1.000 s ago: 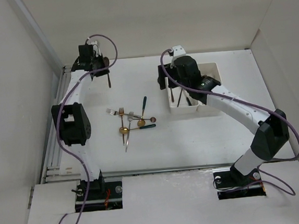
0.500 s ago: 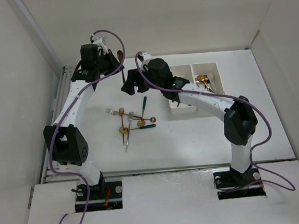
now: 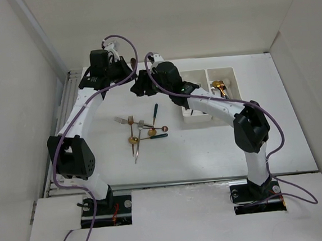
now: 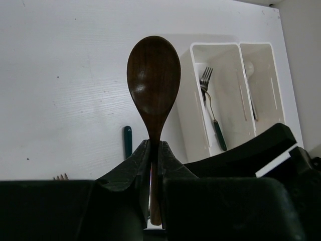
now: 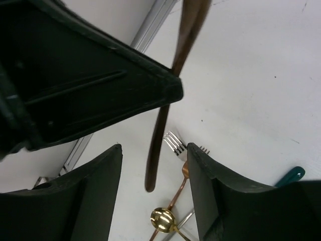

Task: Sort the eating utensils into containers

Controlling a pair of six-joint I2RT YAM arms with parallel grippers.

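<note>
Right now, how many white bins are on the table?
2, adjoining on the table: one bin holding a fork, the other bin holding a pale spoon. None seem hidden.

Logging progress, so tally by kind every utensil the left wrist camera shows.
Spoons: 2 (brown spoon in the left gripper, pale spoon in the right bin)
Forks: 2 (green-handled fork in the left bin, fork tines at frame edge)
Kind hidden: 1 (green handle on the table)
Total: 5

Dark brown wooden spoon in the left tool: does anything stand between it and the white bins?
Yes: the right arm's open tool lies between the dark brown wooden spoon and the two white rectangular plastic bins.
</note>
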